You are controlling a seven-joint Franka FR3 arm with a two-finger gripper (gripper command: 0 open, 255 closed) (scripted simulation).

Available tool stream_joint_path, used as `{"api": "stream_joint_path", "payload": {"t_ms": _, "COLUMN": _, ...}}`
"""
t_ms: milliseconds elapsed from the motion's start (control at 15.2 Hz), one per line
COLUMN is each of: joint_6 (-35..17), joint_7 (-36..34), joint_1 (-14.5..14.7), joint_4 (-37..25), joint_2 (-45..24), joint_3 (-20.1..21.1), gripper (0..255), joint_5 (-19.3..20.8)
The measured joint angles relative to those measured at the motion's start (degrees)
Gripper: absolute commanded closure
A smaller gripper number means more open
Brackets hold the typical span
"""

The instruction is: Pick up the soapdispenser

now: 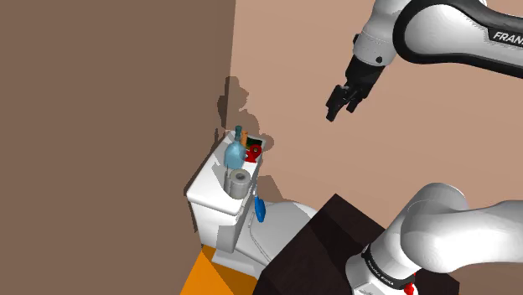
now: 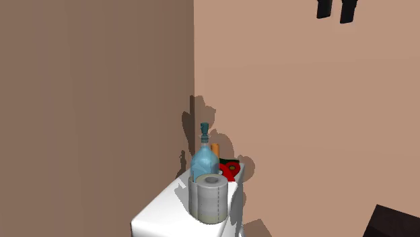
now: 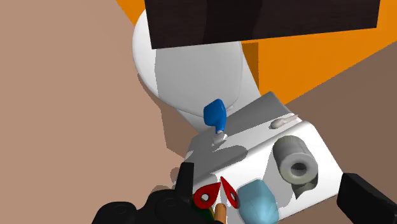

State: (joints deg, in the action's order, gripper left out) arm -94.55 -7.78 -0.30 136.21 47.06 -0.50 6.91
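The gripper [image 1: 344, 102] hangs empty, its fingers spread wide, high above the toilet tank [image 1: 204, 191] and well apart from it. The soap dispenser [image 1: 235, 152], a pale blue bottle with a teal pump, stands upright about mid-lid on the tank, between a paper roll [image 1: 240, 182] toward one end and a red item [image 1: 254, 151] toward the other. The sound approach is probably straight down over the tank, closing on the bottle's body below the pump, with the fingers set across the lid's depth so neither neighbour gets nudged.
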Motion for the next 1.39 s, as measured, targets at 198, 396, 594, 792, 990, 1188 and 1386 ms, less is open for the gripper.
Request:
{"api": "stream_joint_path", "payload": {"t_ms": 198, "joint_6": -1.6, "joint_7": -0.1, "joint_1": 0.1, "joint_4": -0.6, "joint_2": -2.5, "joint_3": -0.2, "gripper": 0, "joint_5": -0.2}}
{"api": "stream_joint_path", "payload": {"t_ms": 396, "joint_6": -6.4, "joint_7": -0.4, "joint_1": 0.2, "joint_4": -1.5, "joint_2": -8.6, "joint_3": -0.6, "gripper": 0, "joint_5": -0.7}}
{"api": "stream_joint_path", "payload": {"t_ms": 594, "joint_6": -9.8, "joint_7": -0.1, "joint_1": 0.3, "joint_4": -3.9, "joint_2": -15.0, "joint_3": -1.3, "gripper": 0, "joint_5": -1.2}}
{"api": "stream_joint_path", "payload": {"t_ms": 792, "joint_6": -13.8, "joint_7": -0.2, "joint_1": 0.6, "joint_4": -6.1, "joint_2": -21.6, "joint_3": -1.6, "gripper": 0, "joint_5": -2.1}}
{"api": "stream_joint_path", "payload": {"t_ms": 990, "joint_6": -16.7, "joint_7": -0.3, "joint_1": 1.0, "joint_4": -8.9, "joint_2": -28.0, "joint_3": -1.8, "gripper": 0, "joint_5": -3.0}}
{"api": "stream_joint_path", "payload": {"t_ms": 1188, "joint_6": -19.1, "joint_7": 0.4, "joint_1": 1.1, "joint_4": -13.4, "joint_2": -35.3, "joint_3": -2.3, "gripper": 0, "joint_5": -4.1}}
{"api": "stream_joint_path", "payload": {"t_ms": 1386, "joint_6": -20.8, "joint_7": 0.6, "joint_1": 1.4, "joint_4": -18.3, "joint_2": -42.4, "joint_3": -2.3, "gripper": 0, "joint_5": -5.3}}
